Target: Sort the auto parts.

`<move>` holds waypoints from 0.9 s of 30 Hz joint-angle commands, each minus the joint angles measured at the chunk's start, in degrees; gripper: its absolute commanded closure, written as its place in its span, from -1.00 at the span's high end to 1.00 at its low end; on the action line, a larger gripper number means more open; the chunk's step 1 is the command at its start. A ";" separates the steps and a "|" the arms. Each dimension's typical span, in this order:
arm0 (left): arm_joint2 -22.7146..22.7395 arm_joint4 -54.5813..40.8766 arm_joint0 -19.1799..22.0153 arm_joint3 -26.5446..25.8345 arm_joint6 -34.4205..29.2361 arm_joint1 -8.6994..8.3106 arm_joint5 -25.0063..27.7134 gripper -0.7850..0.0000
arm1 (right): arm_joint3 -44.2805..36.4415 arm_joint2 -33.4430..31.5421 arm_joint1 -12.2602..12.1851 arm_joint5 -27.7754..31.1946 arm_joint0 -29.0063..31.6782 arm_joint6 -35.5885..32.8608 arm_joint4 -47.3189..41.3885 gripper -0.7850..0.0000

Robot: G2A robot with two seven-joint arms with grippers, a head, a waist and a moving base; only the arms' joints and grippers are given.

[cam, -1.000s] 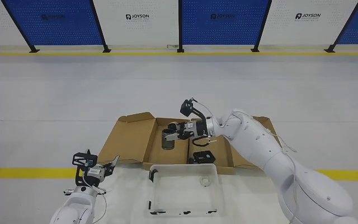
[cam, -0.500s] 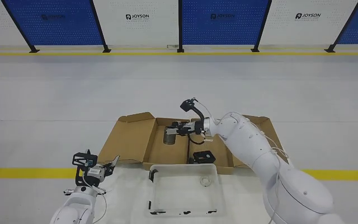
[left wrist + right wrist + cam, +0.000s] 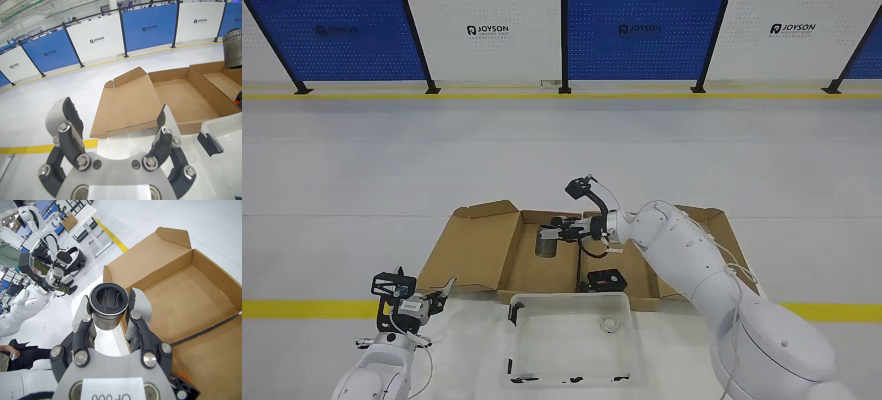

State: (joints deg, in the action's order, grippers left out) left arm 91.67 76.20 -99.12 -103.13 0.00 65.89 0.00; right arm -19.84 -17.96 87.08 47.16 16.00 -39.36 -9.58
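Observation:
My right gripper (image 3: 110, 300) is shut on a grey metal cylinder (image 3: 108, 309) with a hollow black bore. In the top view the cylinder (image 3: 547, 243) hangs upright over the left compartment of the open cardboard box (image 3: 525, 280), held by the right gripper (image 3: 560, 237). A black part (image 3: 604, 277) with an orange spot lies in the neighbouring compartment. My left gripper (image 3: 115, 111) stands open over the white table at the near left, holding nothing; the top view shows the left gripper (image 3: 429, 299) well apart from the box. The cylinder (image 3: 232, 51) shows far off in the left wrist view.
A clear plastic bin (image 3: 514, 345) with black latches sits in front of the box; a small ring (image 3: 610, 323) lies inside it. The box's lid flap (image 3: 477, 250) lies spread out to the left. A person sits beside the table (image 3: 17, 357).
The right wrist turned and the cylinder stayed upright, shifting slightly toward the box's far side. The left arm stayed still.

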 commanded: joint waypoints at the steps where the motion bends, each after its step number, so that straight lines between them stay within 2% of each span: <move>1: 0.00 0.00 0.00 0.00 0.00 0.00 0.00 1.00 | -0.15 0.00 -0.05 0.08 0.00 0.01 0.01 -1.00; 20: 0.00 0.00 0.00 0.00 0.00 0.00 0.00 1.00 | -0.15 0.00 -0.05 0.08 0.00 0.01 0.01 -1.00; 21: 0.00 0.00 0.00 0.00 0.00 0.00 0.00 1.00 | -0.15 0.00 -0.05 0.08 0.00 0.01 0.01 -0.80; 22: 0.00 0.00 0.00 0.00 0.00 0.00 0.00 1.00 | -0.15 0.00 -0.05 0.08 0.00 0.01 0.01 -0.29; 23: 0.00 0.00 0.00 0.00 0.00 0.00 0.00 1.00 | -0.15 0.00 -0.05 0.08 0.00 0.01 0.01 0.10; 27: 0.00 0.00 0.00 0.00 0.00 0.00 0.00 1.00 | -0.15 0.00 -0.05 0.08 0.00 0.01 0.01 0.10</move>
State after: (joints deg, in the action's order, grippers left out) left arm 91.67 76.20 -99.12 -103.13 0.00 65.89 0.00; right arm -19.84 -17.96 87.08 47.16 16.00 -39.36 -9.58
